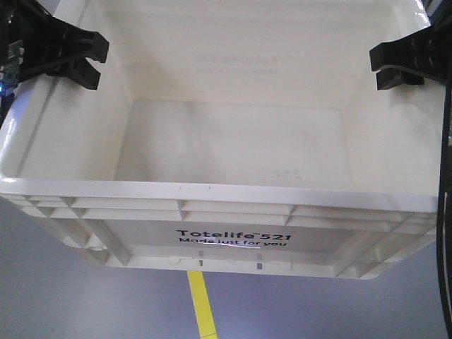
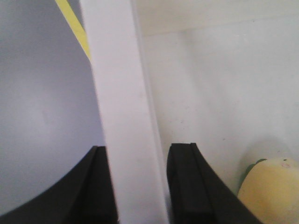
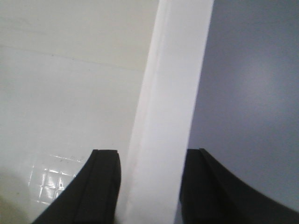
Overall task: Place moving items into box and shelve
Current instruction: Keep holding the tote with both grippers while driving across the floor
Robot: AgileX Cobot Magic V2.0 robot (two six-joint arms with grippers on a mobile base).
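While both tools grip opposite side walls, the box (image 1: 212, 192) hangs clear of the grey floor (image 1: 70, 296), its printed front face toward the front camera and tipped slightly down; a yellow line (image 1: 201, 304) on the floor runs beneath it.

Item 1, left tool (image 1: 92, 62): clenched on the box's left rim, one finger outside the wall and one inside, both pressed against it in the wrist view.
Item 2, right tool (image 1: 380, 68): clenched likewise on the right rim, fingers astride the wall.
Item 3, yellow plush ball (image 2: 273, 186): inside the box, low against the left wall just beside the left tool's inner finger, with a sliver of green at its edge; a rounded tan item just shows at the lower left corner of the right wrist view, and the far part of the box floor shows bare from the front.

Step in hand, by judgement: filling appears finished and the carry to the shelf is under way; no shelf is in view.
Next move calls for: both arms travelling together at matched height and spacing so that neither rim slips; the box levelled before it is slid in; release only once its base is fully supported.
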